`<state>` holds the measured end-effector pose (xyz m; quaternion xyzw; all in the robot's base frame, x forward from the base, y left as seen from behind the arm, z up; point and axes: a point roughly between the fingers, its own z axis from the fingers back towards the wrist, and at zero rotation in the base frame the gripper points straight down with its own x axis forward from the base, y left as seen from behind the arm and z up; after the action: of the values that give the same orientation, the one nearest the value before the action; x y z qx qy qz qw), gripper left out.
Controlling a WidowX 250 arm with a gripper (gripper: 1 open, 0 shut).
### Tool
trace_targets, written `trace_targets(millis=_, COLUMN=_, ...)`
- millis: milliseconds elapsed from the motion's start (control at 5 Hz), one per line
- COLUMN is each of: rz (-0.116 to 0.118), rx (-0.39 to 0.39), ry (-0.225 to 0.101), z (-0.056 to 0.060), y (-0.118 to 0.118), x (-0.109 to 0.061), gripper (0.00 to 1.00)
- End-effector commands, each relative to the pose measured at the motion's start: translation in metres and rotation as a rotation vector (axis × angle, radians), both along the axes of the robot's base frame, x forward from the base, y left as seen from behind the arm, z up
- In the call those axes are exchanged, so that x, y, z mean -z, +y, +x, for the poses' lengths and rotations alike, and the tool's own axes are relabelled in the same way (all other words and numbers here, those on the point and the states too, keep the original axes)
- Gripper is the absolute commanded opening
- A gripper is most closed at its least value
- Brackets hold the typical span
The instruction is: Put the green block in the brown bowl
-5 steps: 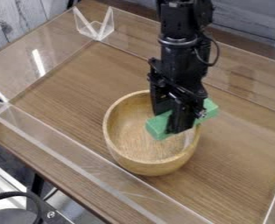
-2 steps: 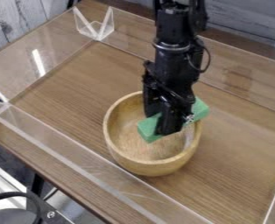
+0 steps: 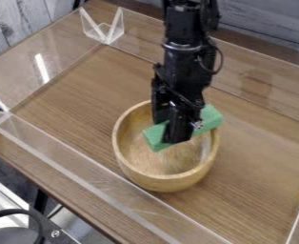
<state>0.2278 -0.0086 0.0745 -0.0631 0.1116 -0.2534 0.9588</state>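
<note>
Green block [image 3: 206,121] gripped in the black claw [image 3: 182,125], its middle hidden by the fingers, long axis slanting lower left to upper right, above brown bowl [image 3: 165,164].

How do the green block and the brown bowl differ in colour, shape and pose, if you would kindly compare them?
The green block is bright green; the brown bowl is light brown. The block is a narrow bar, while the bowl is round and larger. The block tilts in the gripper's hold; the bowl sits upright.
</note>
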Motion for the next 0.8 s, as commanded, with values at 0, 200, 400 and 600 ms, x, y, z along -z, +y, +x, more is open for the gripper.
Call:
trace_targets(millis=0, rz=-0.016, rx=0.019, ry=-0.059, z=0.012, y=0.005, x=-0.011, gripper=0.00)
trace_targets(millis=200, rz=-0.034, rx=0.013, ry=-0.056, z=0.009, y=-0.001, x=-0.007, gripper=0.00)
trace_targets(millis=400, rz=-0.053, rx=0.008, ry=-0.052, z=0.005, y=-0.006, x=-0.002, gripper=0.00)
trace_targets(millis=600, rz=-0.068, rx=0.020, ry=-0.058, z=0.003, y=-0.008, x=0.000, gripper=0.00)
